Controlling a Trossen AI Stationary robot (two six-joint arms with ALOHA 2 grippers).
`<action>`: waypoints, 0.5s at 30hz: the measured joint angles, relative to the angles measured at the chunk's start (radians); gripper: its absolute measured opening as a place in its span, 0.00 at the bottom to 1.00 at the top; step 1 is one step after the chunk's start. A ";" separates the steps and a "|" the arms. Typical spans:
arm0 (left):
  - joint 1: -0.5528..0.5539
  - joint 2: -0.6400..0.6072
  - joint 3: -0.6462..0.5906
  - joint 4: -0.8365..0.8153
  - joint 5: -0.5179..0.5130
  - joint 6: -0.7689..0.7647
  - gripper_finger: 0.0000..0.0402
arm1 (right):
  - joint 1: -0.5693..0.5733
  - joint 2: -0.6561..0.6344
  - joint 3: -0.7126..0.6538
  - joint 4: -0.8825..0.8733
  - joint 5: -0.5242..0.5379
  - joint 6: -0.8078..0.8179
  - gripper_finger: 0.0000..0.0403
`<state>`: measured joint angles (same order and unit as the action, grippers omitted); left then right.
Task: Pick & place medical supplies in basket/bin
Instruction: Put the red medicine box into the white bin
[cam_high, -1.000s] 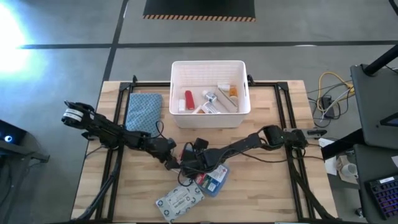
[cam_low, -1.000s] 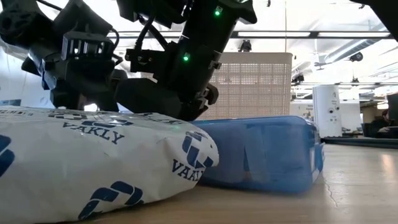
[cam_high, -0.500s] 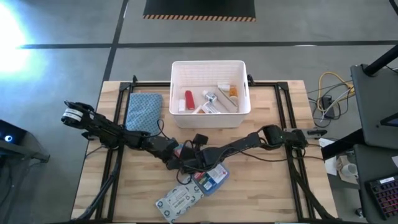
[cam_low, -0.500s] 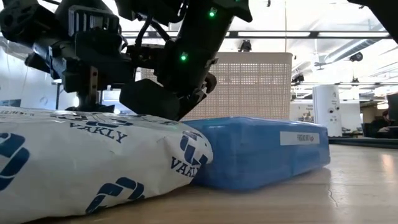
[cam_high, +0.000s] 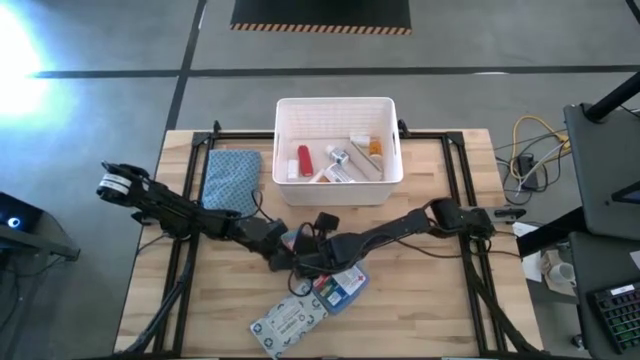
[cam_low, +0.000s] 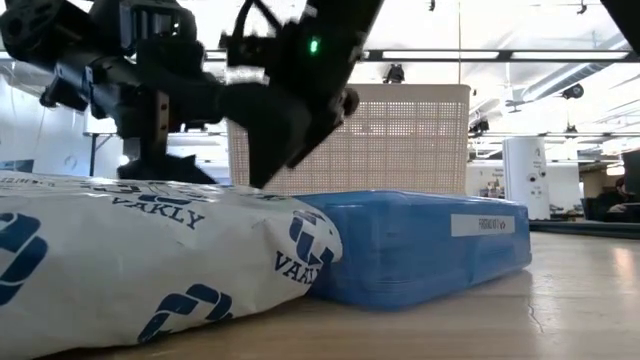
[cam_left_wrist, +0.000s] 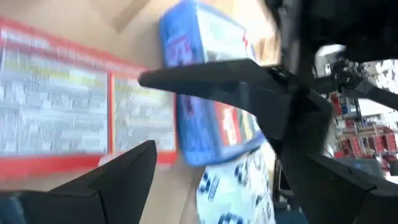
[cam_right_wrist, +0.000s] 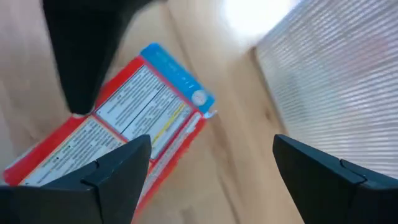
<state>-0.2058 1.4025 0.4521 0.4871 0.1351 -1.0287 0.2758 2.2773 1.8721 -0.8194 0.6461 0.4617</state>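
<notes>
From above, the white bin (cam_high: 338, 150) stands at the far middle of the table (cam_high: 440, 310), and inside it lie a red tube (cam_high: 303, 159) and some small white and orange pieces. The folded cloth (cam_high: 231, 179) lies left of the bin. Both arms reach to the table's middle. The left gripper (cam_high: 283, 254) and the right gripper (cam_high: 306, 262) are very close to each other there, just at the far edge of a blue-red packet (cam_high: 340, 288). A grey-white flat pack (cam_high: 289, 323) lies nearer, at the near edge of the table.

In the low view, the flat pack (cam_low: 150, 260) fills the left side, and the blue packet (cam_low: 420, 245) lies just behind it on the right, touching it. The two dark grippers hang above them; which is which I cannot tell here.

In the left wrist view, the left gripper's fingers (cam_left_wrist: 124, 174) are spread apart, over a red-white packet (cam_left_wrist: 81, 118) beside the blue packet (cam_left_wrist: 205, 99).

In the right wrist view, the right gripper's fingers (cam_right_wrist: 118, 168) are also spread wide and hold nothing, above the red-white packet (cam_right_wrist: 124, 137) on the wood.
</notes>
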 joint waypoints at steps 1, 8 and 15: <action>0.000 -0.005 0.004 0.001 -0.015 0.008 0.80 | 0.000 -0.013 0.001 -0.007 0.007 -0.005 0.81; -0.034 -0.005 -0.009 -0.145 -0.068 -0.094 0.80 | -0.080 -0.113 -0.027 -0.017 -0.279 -0.024 0.81; -0.156 -0.002 -0.023 -0.147 -0.279 -0.333 0.80 | -0.192 -0.118 -0.111 0.070 -0.573 0.066 0.81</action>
<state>-0.3613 1.4010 0.4286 0.3397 -0.1443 -1.3618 0.0842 2.1593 1.7606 -0.7496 0.0727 0.5279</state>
